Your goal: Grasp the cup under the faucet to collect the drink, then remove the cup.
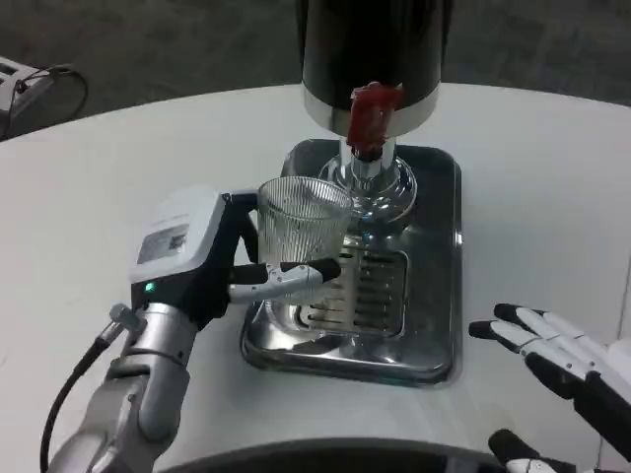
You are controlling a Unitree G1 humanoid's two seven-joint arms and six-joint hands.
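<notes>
A clear ribbed cup (302, 223) is held by my left hand (212, 258), whose fingers wrap its side; it hangs over the left part of the steel drip tray (434, 296). The cup sits to the left of the faucet's red lever (373, 116) and chrome spout (367, 177), not directly beneath them. I cannot tell whether liquid is in the cup. The black dispenser body (370, 49) rises behind. My right hand (552, 355) hovers above the table at lower right, fingers spread and holding nothing.
The drip tray's slotted grate (370, 291) lies under the spout. White table (89, 187) extends left and right of the tray. A cable and a white device (20, 84) lie at the far left beyond the table's edge.
</notes>
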